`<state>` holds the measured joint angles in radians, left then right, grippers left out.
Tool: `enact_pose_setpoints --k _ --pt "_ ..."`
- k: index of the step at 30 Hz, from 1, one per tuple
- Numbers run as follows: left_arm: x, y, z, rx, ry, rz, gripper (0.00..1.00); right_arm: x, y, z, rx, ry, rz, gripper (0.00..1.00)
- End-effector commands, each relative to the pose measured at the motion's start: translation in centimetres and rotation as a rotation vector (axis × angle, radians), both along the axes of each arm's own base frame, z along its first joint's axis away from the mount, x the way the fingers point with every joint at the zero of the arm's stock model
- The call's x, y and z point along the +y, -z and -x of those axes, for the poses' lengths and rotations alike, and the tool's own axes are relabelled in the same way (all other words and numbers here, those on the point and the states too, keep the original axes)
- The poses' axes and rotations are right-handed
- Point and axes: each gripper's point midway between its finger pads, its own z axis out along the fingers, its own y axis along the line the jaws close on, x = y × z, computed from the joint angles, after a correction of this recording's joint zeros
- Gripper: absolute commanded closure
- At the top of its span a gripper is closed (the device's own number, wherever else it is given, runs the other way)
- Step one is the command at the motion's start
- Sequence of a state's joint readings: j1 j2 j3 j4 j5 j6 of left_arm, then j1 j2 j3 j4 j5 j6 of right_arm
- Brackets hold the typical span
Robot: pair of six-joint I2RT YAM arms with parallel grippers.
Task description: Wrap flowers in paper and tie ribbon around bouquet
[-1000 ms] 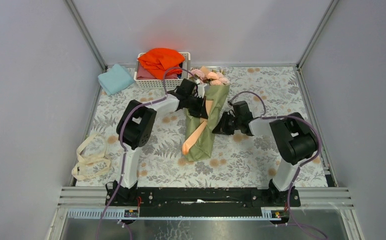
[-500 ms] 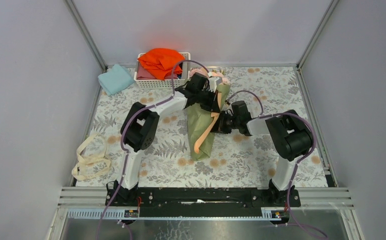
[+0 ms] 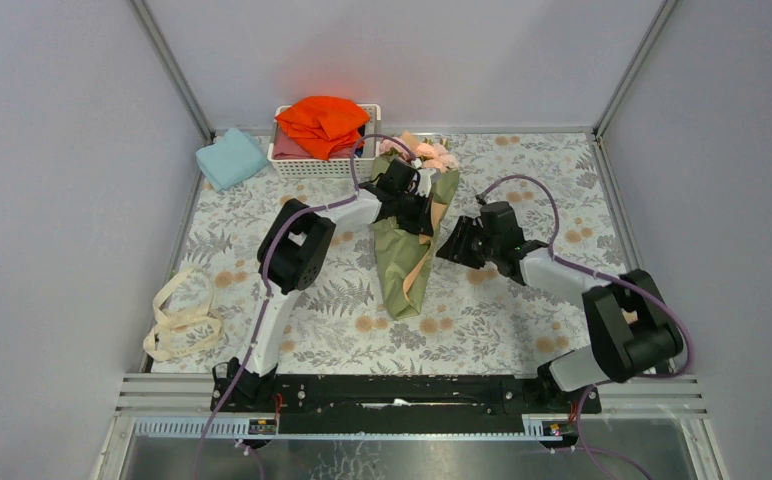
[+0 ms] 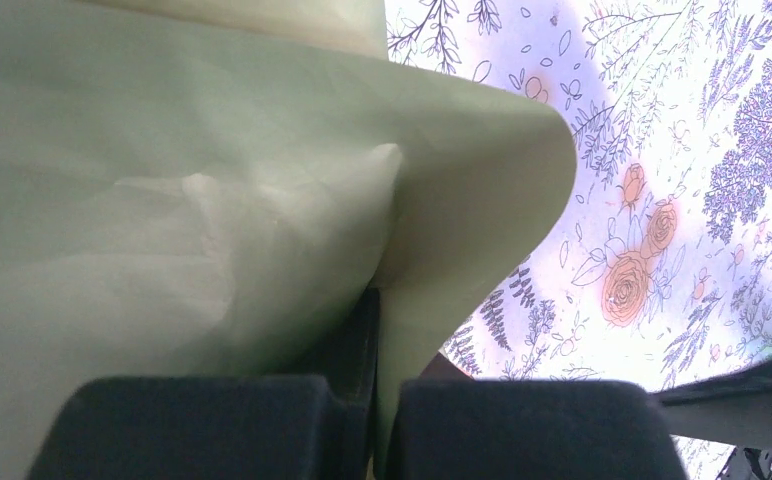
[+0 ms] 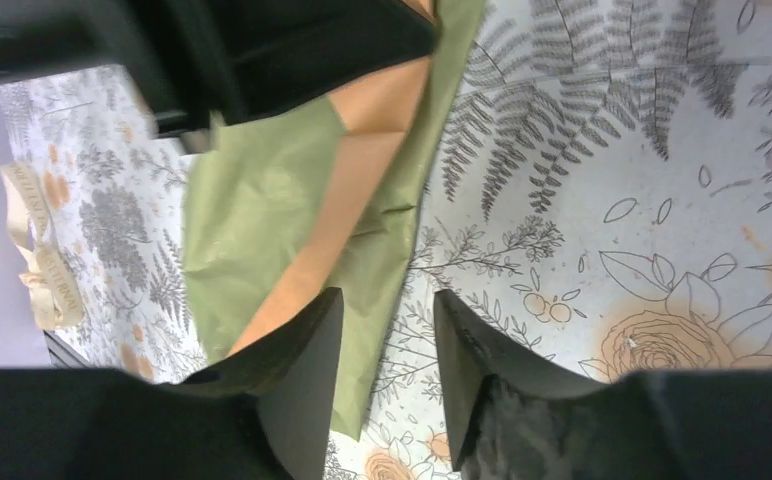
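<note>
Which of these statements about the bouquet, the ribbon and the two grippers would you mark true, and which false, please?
1. The left gripper is shut on the paper. True.
2. The right gripper clamps the paper. False: its jaws stand apart, with nothing held between them.
3. The ribbon is tied around the bouquet. False: it lies loose near the table's left edge, apart from the bouquet.
4. The flowers show at the bouquet's far end, near the white basket. True.
</note>
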<state>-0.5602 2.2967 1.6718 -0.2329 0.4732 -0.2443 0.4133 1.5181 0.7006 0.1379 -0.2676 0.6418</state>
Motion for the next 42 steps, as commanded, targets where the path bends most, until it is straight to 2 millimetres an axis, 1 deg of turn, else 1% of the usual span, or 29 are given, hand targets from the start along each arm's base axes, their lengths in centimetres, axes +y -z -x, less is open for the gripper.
enact_pose_setpoints --k 1,4,6,11,13,15,17,19,22,24,25,26,27,28,29,30,31,33,35,36,37,38,39,40,41,42 --pt "0.4 1.2 -0.8 -0.032 -0.014 -0.039 1.00 -0.7 -2.9 -0.6 -0.076 0.038 0.023 0.48" --pt "0.3 1.1 -0.8 -0.031 -0.012 -0.033 1.00 1.0 -4.0 -1.7 -0.076 0.022 -0.047 0.26" --pt "0.3 0.9 -0.8 -0.032 -0.012 -0.031 1.00 1.9 -4.0 -2.5 -0.067 0.012 -0.059 0.21" --pt "0.4 0.9 -0.8 -0.037 -0.012 -0.034 1.00 4.4 -2.8 -3.6 -0.030 -0.045 -0.063 0.19" --pt "0.4 0.9 -0.8 -0.037 -0.013 -0.037 1.00 5.1 -2.0 -3.6 -0.004 -0.065 -0.074 0.21" --pt "0.4 0.8 -0.9 -0.045 -0.012 -0.039 1.00 5.1 -1.0 -3.4 0.026 -0.075 -0.057 0.27" --pt "0.5 0.3 -1.1 -0.064 -0.012 -0.045 1.00 4.5 -0.1 -2.8 0.043 -0.075 -0.028 0.36" --pt "0.7 -0.1 -1.5 -0.088 -0.013 -0.054 1.00 4.0 0.6 -2.2 0.055 -0.073 -0.013 0.54" --pt "0.7 -1.5 -2.2 -0.133 -0.009 -0.057 1.00 3.2 1.7 -1.4 0.077 -0.070 0.010 0.73" --pt "0.5 -3.1 -2.8 -0.168 0.000 -0.055 1.00 2.8 2.0 -1.2 0.081 -0.064 0.007 0.84" --pt "0.4 -4.0 -2.9 -0.185 0.011 -0.053 1.00 2.7 2.2 -1.1 0.083 -0.063 0.006 0.88" --pt "0.2 -5.2 -3.1 -0.204 0.026 -0.048 0.75 2.5 2.3 -1.0 0.083 -0.061 0.007 0.91" --pt "0.1 -6.6 -3.2 -0.225 0.043 -0.041 0.57 2.4 2.4 -1.0 0.082 -0.064 0.008 0.93" --pt "0.0 -8.0 -3.3 -0.246 0.064 -0.035 0.42 2.3 2.4 -1.0 0.080 -0.066 0.011 0.96" --pt "-0.2 -9.8 -3.2 -0.269 0.087 -0.022 0.32 2.2 2.5 -1.1 0.076 -0.066 0.013 0.98" --pt "-0.2 -11.5 -2.9 -0.293 0.114 -0.013 0.23 2.1 2.5 -1.2 0.075 -0.067 0.014 1.00" --pt "-0.3 -13.3 -2.4 -0.324 0.159 0.002 0.19 1.9 2.7 -1.3 0.075 -0.065 0.015 1.00" --pt "0.1 -16.6 -0.9 -0.374 0.231 0.023 0.16 1.6 2.8 -1.4 0.076 -0.061 0.011 1.00" --pt "1.1 -18.8 1.2 -0.420 0.298 0.023 0.16 1.5 2.8 -1.5 0.070 -0.060 -0.003 1.00" --pt "1.7 -19.3 2.2 -0.440 0.327 0.014 0.18 1.5 2.7 -1.6 0.066 -0.062 -0.012 1.00" --pt "2.5 -19.5 3.3 -0.458 0.349 0.001 0.24 1.7 2.5 -1.7 0.060 -0.069 -0.022 1.00" --pt "3.1 -19.3 4.4 -0.471 0.370 -0.018 0.36 1.9 2.3 -1.8 0.055 -0.074 -0.031 1.00" --pt "3.7 -18.3 5.6 -0.476 0.396 -0.050 0.49 2.1 2.3 -1.8 0.056 -0.079 -0.038 1.00" --pt "4.3 -16.4 7.0 -0.463 0.418 -0.096 0.60 2.2 2.2 -1.9 0.056 -0.081 -0.041 1.00" --pt "4.7 -15.3 7.9 -0.476 0.438 -0.139 0.69 2.2 2.3 -1.9 0.058 -0.083 -0.043 1.00" --pt "5.0 -13.8 8.7 -0.479 0.457 -0.182 0.75 2.3 2.3 -2.0 0.059 -0.083 -0.045 1.00"
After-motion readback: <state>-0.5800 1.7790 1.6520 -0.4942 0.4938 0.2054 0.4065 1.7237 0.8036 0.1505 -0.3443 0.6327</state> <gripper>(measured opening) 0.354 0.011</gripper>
